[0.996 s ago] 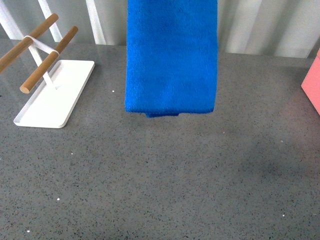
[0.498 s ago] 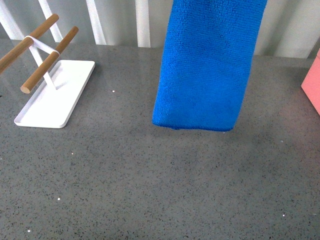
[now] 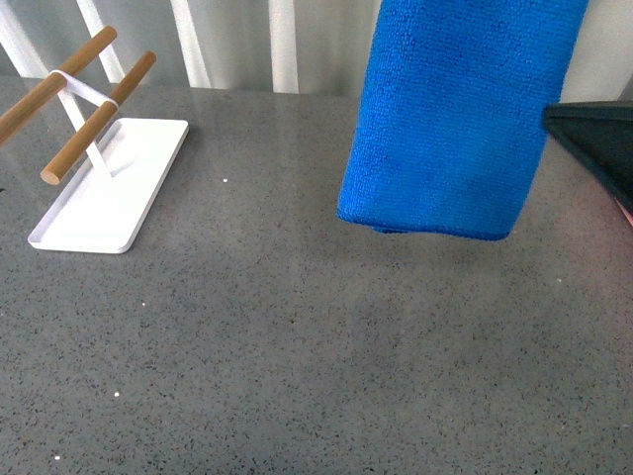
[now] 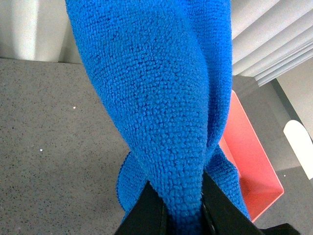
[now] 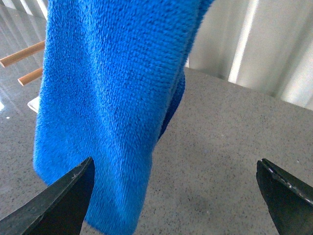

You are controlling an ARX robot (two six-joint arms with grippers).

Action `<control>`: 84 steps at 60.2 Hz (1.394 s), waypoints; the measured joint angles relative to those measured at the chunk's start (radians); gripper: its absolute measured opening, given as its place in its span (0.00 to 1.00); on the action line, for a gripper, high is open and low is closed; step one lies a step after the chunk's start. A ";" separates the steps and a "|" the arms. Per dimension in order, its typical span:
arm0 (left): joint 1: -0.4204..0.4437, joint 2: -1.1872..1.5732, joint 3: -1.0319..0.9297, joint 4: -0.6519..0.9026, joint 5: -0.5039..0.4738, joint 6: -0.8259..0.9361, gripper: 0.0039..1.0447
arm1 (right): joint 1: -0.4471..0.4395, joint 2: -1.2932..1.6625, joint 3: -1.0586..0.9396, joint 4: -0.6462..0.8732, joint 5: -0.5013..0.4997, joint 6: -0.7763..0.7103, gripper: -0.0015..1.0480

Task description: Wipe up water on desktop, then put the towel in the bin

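The bright blue towel [image 3: 450, 119] hangs folded above the dark grey speckled desktop [image 3: 297, 336], right of centre in the front view, its top out of frame. My left gripper [image 4: 181, 213] is shut on the towel [image 4: 161, 98], black fingers pinching a fold. The salmon-pink bin [image 4: 252, 161] lies just beyond the towel in the left wrist view; in the front view only a sliver shows at the right edge. My right gripper [image 5: 178, 196] is open, fingers wide, with the towel [image 5: 107, 98] hanging in front of them. A dark part of the right arm [image 3: 598, 139] shows at the right edge.
A flat white tray [image 3: 114, 188] with two wooden rods [image 3: 94, 119] stands at the back left of the desktop. White vertical slats [image 3: 227, 45] line the back edge. A faint darker patch shows on the desktop [image 5: 195, 203] between the right fingers.
The towel has moved to the right, from the centre towards the bin side, swinging slightly. The right arm's dark part has come into the front view at the right edge.
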 joint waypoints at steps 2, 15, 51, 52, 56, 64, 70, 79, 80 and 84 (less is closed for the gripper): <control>-0.002 0.000 0.005 -0.004 0.000 -0.002 0.05 | 0.018 0.027 0.008 0.021 0.015 -0.006 0.93; -0.018 0.000 0.011 -0.011 0.014 -0.025 0.05 | 0.080 0.167 0.086 0.109 0.071 -0.064 0.93; -0.010 0.000 0.013 -0.036 0.045 -0.063 0.05 | 0.178 0.268 0.214 0.216 0.033 -0.010 0.36; -0.008 -0.001 0.013 -0.036 0.046 -0.065 0.05 | 0.179 0.268 0.215 0.218 0.034 -0.009 0.32; -0.006 -0.002 0.013 -0.036 0.049 -0.069 0.05 | 0.179 0.268 0.217 0.221 0.037 -0.006 0.22; 0.001 -0.008 0.011 -0.036 0.051 -0.077 0.05 | 0.175 0.266 0.218 0.222 0.044 0.002 0.06; 0.007 -0.011 0.010 -0.038 0.048 -0.079 0.05 | 0.161 0.254 0.218 0.219 0.043 0.004 0.04; 0.018 -0.012 0.004 -0.048 0.038 -0.079 0.24 | 0.130 0.237 0.218 0.189 0.040 0.005 0.04; 0.021 -0.012 0.002 -0.048 0.038 -0.079 0.28 | 0.125 0.233 0.218 0.183 0.040 0.006 0.04; 0.040 -0.012 -0.010 -0.048 0.038 -0.079 0.42 | 0.102 0.221 0.219 0.159 0.040 0.007 0.04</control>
